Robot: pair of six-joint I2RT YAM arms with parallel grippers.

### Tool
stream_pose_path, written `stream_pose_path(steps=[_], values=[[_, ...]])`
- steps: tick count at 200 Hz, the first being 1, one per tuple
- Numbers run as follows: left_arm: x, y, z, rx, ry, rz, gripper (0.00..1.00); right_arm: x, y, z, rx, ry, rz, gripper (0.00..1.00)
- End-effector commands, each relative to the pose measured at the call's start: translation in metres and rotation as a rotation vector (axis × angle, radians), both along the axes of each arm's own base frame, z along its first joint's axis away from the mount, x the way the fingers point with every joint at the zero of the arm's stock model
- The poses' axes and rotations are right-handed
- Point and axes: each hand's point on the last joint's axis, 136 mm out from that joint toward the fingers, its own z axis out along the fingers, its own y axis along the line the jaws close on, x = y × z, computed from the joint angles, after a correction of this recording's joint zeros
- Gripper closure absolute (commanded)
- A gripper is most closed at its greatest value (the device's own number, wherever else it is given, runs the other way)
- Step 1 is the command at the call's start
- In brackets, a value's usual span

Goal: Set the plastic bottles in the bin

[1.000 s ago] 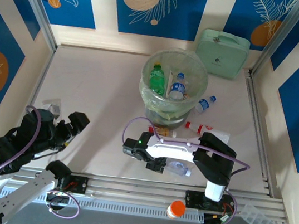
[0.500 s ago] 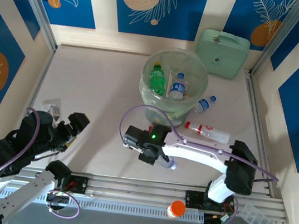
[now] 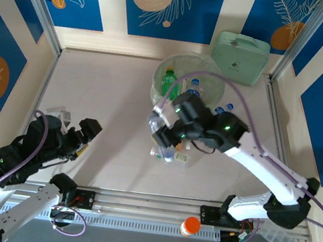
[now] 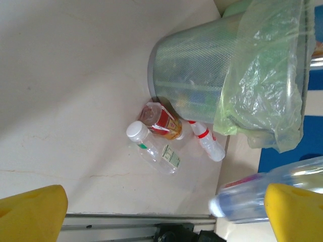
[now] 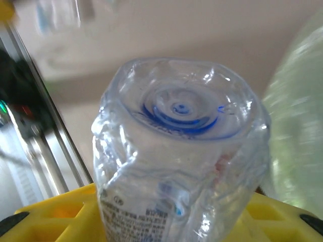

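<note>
Table [image 3: 105, 88]: pale, bare over most of its left half.

Bin [image 4: 192, 70]: upright at the far middle of the table, with a green bag [image 4: 262, 85] draped over its rim. Inside it, seen from the top view, are a green bottle [image 3: 168, 80] and a blue-capped bottle [image 3: 193, 91].

Case [image 3: 241, 57]: mint, behind the bin to the right, against the far wall.

Right arm: stretched from its base across to the near-left side of the bin. Right gripper [image 3: 164, 135]: closed on a clear bottle [image 5: 181, 151]. Its yellow fingers [image 5: 55, 214] clamp the body, with the bottle's base facing the wrist camera. Held bottle is clear of the table, just in front of the bin, not over its mouth.

Left gripper [image 3: 88, 133]: jaws spread wide, nothing between them, at the near left, well apart from the bin.

Loose bottles lie on the table at the foot of the bin:
- red-label bottle [image 4: 162, 121], touching the bin wall
- white-capped bottle [image 4: 154, 150], just beside it
- red-capped bottle [image 4: 207, 143], beside those, under the bag's overhang

Orange-capped item [image 3: 190, 225]: on the front rail, near the right arm's base.
</note>
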Motion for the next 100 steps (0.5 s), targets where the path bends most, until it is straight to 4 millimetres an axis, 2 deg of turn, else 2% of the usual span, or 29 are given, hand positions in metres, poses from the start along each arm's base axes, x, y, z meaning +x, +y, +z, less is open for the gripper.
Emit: stream_pose_path(steps=[1,29,55,77,100], values=[[0.009,-0.014,0.027,-0.017,-0.074,-0.07,0.01,-0.002,-0.003,0.076,0.31,0.024,0.005,0.5],[0.016,-0.02,0.038,-0.006,-0.094,-0.096,0.01,0.025,-0.023,0.137,0.526,-0.022,-0.09,0.5],[0.02,-0.025,0.036,-0.016,-0.09,-0.106,0.01,0.065,-0.05,0.17,0.658,-0.07,-0.246,0.5],[0.022,-0.028,0.033,-0.02,-0.083,-0.114,0.01,0.108,-0.073,0.174,0.625,-0.136,-0.408,0.5],[0.024,-0.03,0.033,-0.016,-0.081,-0.121,0.01,0.154,-0.097,0.151,0.455,-0.146,-0.603,0.52]])
